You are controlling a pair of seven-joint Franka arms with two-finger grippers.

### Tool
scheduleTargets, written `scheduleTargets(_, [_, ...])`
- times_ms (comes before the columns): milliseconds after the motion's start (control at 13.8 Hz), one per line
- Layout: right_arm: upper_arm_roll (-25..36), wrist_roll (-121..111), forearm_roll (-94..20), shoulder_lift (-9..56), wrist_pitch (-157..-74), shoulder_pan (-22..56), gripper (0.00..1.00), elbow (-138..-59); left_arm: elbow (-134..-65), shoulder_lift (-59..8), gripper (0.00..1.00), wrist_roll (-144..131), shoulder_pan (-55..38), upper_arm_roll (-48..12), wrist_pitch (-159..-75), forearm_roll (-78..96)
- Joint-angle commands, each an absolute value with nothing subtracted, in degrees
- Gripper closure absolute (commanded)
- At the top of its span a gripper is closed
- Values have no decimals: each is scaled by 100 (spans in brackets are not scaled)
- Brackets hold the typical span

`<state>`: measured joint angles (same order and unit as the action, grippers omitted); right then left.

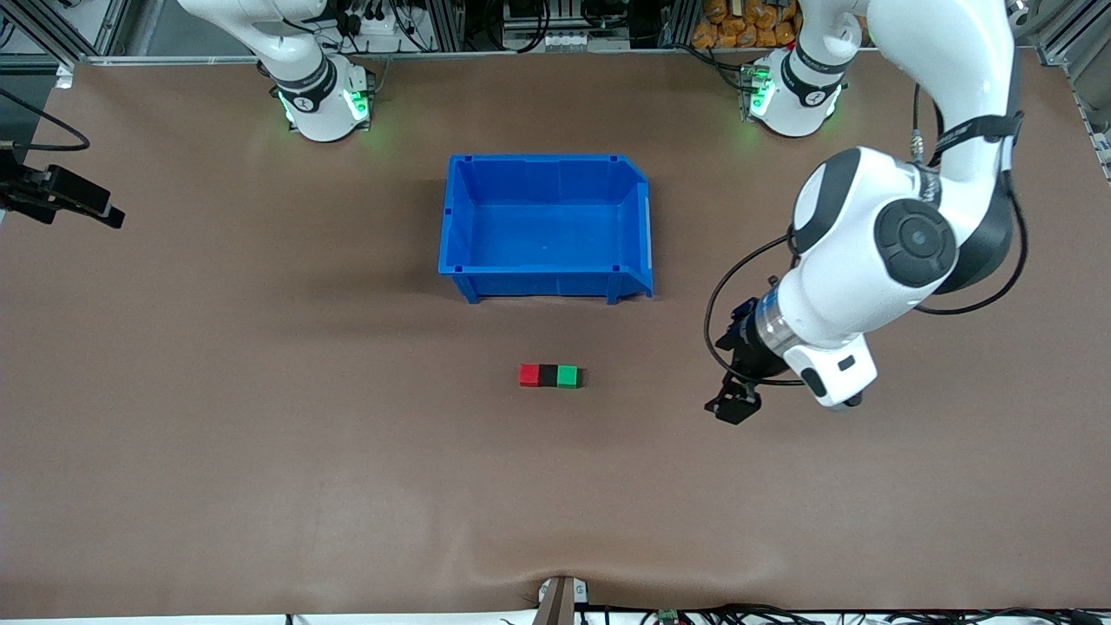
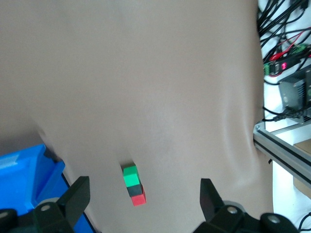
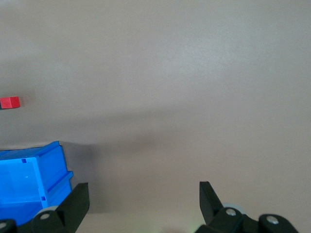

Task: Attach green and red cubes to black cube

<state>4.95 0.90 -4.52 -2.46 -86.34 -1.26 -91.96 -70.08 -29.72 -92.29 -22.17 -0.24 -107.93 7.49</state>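
The red cube (image 1: 529, 375), the black cube (image 1: 548, 375) and the green cube (image 1: 567, 375) lie in one touching row on the table, black in the middle, nearer to the front camera than the blue bin. The left wrist view shows the same row: green (image 2: 130, 176), black (image 2: 135, 190), red (image 2: 139, 199). My left gripper (image 1: 735, 406) (image 2: 144, 191) is open and empty, over the table beside the row toward the left arm's end. My right gripper (image 3: 143, 194) is open and empty, high over bare table. The red cube (image 3: 9, 102) shows small at the edge of the right wrist view.
An empty blue bin (image 1: 547, 160) stands in the table's middle, farther from the front camera than the cubes; it also shows in the left wrist view (image 2: 19, 167) and the right wrist view (image 3: 29, 156). My right gripper is high over the right arm's end of the table.
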Motion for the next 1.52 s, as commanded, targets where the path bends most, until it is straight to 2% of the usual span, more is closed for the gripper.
scheduleTargets(0, [483, 237, -518, -369, -8578, -105, 0, -9202, -7207, -2664, 0, -8862, -2241, -44, -10610, 379])
scheduleTargets(578, [378, 281, -510, -290, -8455, 97, 0, -9018, -7189, -2417, 0, -7682, -1960, -53, -10179, 290])
scheduleTargets(1446, [387, 272, -448, -272, -8385, 237, 0, -9035, -7216, -1644, 0, -5513, -1398, -53, -8272, 299])
